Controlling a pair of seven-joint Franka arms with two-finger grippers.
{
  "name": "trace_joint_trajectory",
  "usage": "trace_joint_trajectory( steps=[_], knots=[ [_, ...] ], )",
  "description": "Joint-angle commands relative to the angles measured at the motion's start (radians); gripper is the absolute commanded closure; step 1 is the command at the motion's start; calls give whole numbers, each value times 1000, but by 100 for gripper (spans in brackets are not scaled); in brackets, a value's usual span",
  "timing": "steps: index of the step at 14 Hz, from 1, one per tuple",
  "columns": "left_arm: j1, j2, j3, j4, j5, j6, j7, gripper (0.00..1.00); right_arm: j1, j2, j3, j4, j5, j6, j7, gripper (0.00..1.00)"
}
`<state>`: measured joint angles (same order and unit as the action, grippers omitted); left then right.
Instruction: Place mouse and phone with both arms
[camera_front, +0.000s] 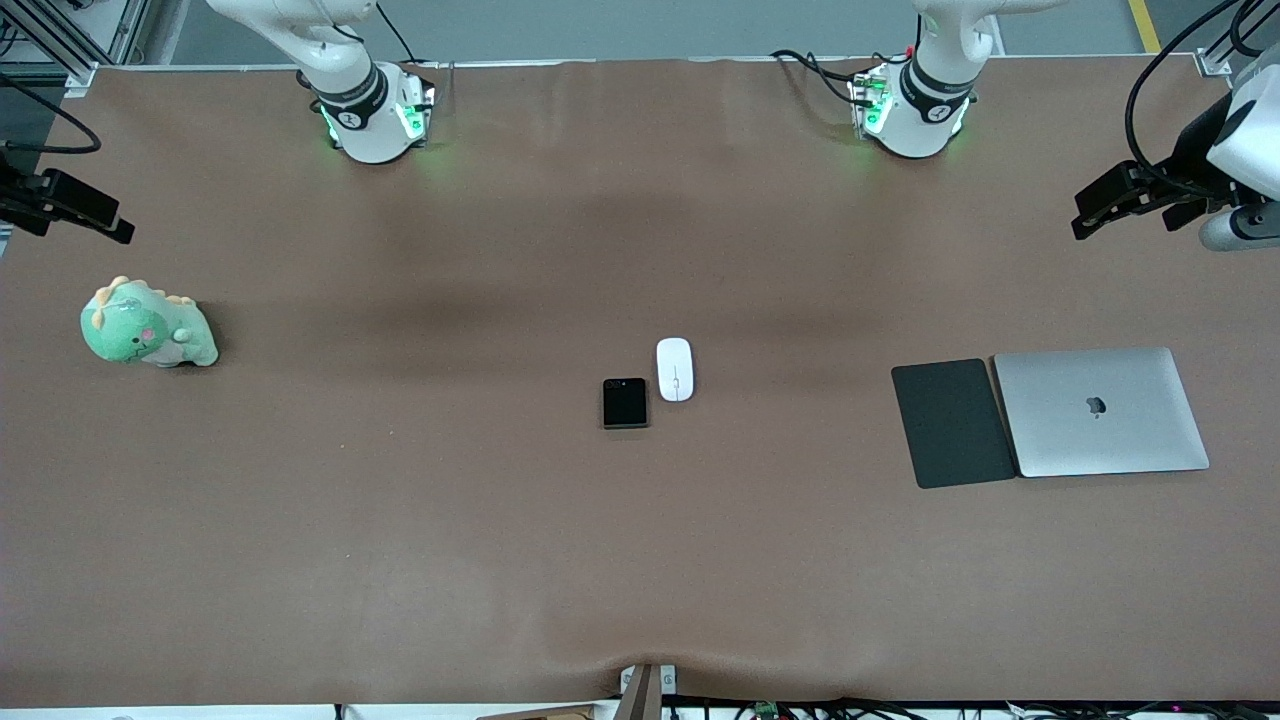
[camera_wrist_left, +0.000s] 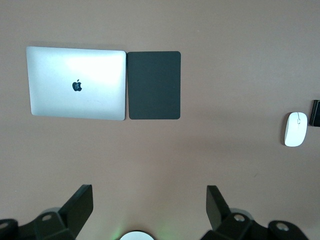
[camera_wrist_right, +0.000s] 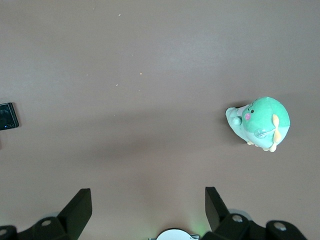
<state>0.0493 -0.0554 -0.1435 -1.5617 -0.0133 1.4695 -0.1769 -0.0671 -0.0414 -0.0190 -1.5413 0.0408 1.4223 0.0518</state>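
The white mouse (camera_front: 674, 369) lies near the table's middle, and the black folded phone (camera_front: 625, 403) sits beside it, slightly nearer the front camera. The left wrist view catches the mouse (camera_wrist_left: 295, 129) and an edge of the phone (camera_wrist_left: 315, 113); the right wrist view shows the phone (camera_wrist_right: 8, 116) at its border. My left gripper (camera_front: 1105, 205) hangs high over the left arm's end of the table, open and empty (camera_wrist_left: 149, 202). My right gripper (camera_front: 70, 208) hangs high over the right arm's end, also open and empty (camera_wrist_right: 149, 205).
A dark grey mat (camera_front: 952, 422) and a closed silver laptop (camera_front: 1100, 411) lie side by side toward the left arm's end. A green plush dinosaur (camera_front: 145, 325) sits toward the right arm's end. Both arm bases (camera_front: 375, 110) glow green.
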Motion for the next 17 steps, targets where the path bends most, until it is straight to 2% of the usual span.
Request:
trace_joint_trajectory(
  steps=[1, 6, 8, 10, 15, 17],
  knots=[
    [3, 9, -8, 25, 18, -20, -3, 0, 1, 14, 1, 27, -13, -14, 8, 0],
    [-3, 26, -8, 26, 19, -20, -7, 0, 3, 18, 1, 27, -13, -14, 8, 0],
    [-6, 63, -11, 79, 53, -20, -3, 0, 3, 18, 1, 27, -13, -14, 8, 0],
    [-8, 81, -13, 94, 55, -20, -7, 0, 3, 18, 1, 27, -13, -14, 8, 0],
    [-16, 158, -73, 80, 42, -11, -35, 0, 1, 18, 1, 27, -15, -14, 8, 0],
    [-20, 201, -122, 65, 42, 34, -108, 0, 1, 18, 1, 27, -15, -16, 8, 0]
  ],
)
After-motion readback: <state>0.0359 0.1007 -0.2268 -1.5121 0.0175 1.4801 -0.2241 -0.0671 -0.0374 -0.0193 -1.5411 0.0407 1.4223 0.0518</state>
